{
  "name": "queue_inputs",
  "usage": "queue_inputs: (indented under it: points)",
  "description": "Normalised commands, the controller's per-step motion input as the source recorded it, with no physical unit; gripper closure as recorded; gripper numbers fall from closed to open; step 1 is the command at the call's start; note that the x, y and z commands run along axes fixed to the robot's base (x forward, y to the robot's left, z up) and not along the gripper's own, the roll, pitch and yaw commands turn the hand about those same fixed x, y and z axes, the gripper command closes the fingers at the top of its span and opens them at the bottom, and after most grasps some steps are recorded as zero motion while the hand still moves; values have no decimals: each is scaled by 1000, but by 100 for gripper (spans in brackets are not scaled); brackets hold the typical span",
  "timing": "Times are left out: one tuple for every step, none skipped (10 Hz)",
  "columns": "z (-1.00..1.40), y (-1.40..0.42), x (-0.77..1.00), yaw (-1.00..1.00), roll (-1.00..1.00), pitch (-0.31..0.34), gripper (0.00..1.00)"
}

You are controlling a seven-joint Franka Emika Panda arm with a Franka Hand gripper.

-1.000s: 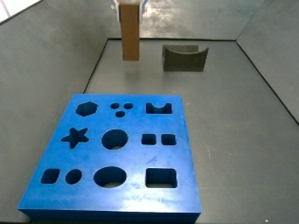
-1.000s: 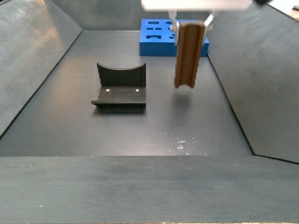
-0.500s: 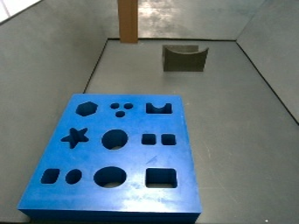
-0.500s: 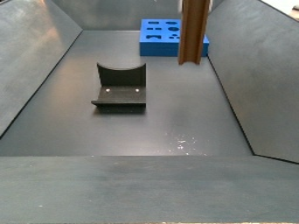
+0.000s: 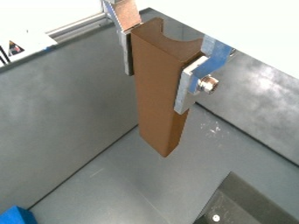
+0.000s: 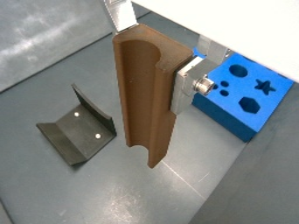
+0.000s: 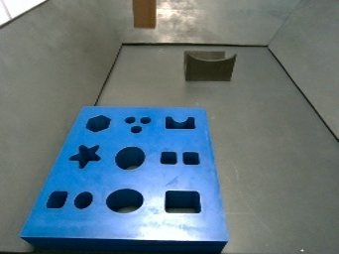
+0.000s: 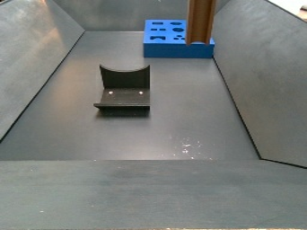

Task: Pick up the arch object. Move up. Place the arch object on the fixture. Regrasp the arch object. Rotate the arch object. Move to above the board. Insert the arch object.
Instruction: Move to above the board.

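Gripper (image 5: 160, 54) is clamped on the top of the long matte orange-brown arch object (image 5: 158, 92), hanging vertical well above the floor (clearance for the lift, I'd say). Dark grey notched fixture (image 6: 77, 135) sits empty below; blue cut-out board (image 6: 242, 99) beyond, untouched.

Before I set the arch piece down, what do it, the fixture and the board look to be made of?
The arch object, held upright in the gripper above the floor, looks like matte brown plastic, possibly printed: even colour, no grain. The fixture looks like dark painted metal or plastic: thin curved sheet, two pale fastener dots. The board looks like solid blue plastic, smooth with clean cut-outs.
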Motion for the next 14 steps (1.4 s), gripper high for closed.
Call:
queue_inputs:
  points:
    - [316,-23,5,22,-80,73,100]
    - [223,-1000,225,-100,-98,100,100]
    - [202,-1000,231,-95,-49,101,100]
    - [210,-1000,241,-37,-3,126,100]
    - [209,-1000,254,-24,-26,130,100]
    - [207,-1000,262,-9,-13,132,100]
    - [209,-1000,267,-3,8,130,100]
    - [211,-1000,288,5,0,127,100]
    - [212,-1000,301,6,3,130,100]
    - [217,-1000,336,12,20,132,100]
    - [199,-928,335,11,41,134,100]
    - [120,-562,251,7,77,141,100]
    - [85,-400,211,9,84,145,100]
    - [49,-210,149,12,90,126,100]
